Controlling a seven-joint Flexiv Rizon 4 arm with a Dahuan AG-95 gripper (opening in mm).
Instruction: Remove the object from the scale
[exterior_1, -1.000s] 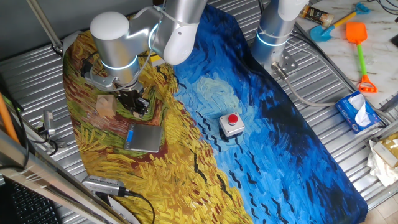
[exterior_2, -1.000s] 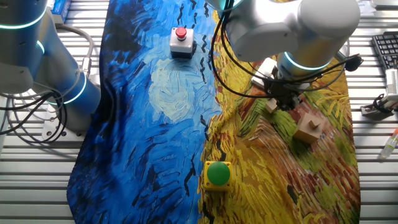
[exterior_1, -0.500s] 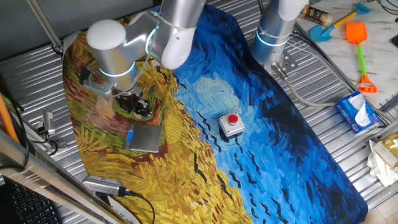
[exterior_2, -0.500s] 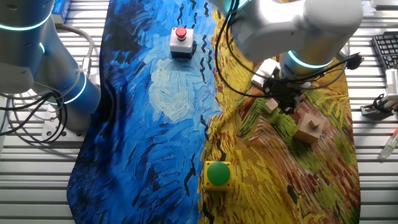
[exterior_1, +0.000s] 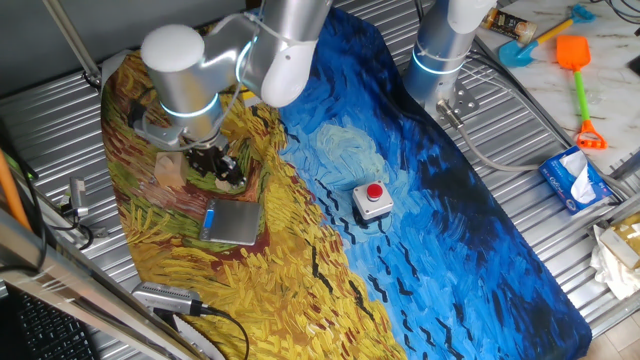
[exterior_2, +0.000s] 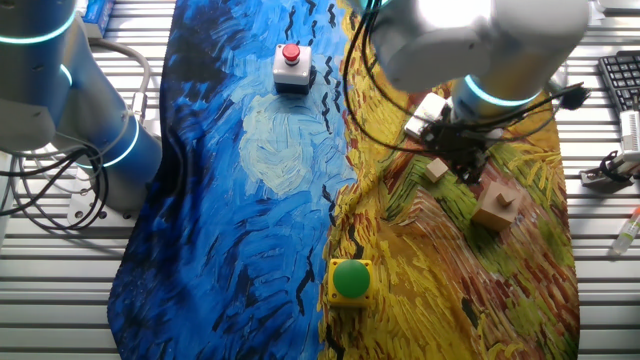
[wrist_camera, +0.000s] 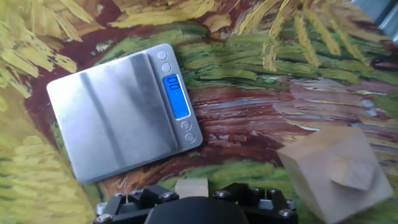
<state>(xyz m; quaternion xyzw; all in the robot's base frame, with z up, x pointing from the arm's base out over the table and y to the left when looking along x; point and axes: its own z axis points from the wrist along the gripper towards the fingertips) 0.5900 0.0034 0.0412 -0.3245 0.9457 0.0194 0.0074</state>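
Hand view: scale (wrist_camera: 118, 115) at centre left, its plate bare; the object (wrist_camera: 191, 187), a small cube, sits loose between the open fingers at the bottom edge. Judged risk: lowering rightward could knock the cube against the larger block (wrist_camera: 339, 171) at lower right. Red-button box (exterior_1: 372, 199) stands well apart.
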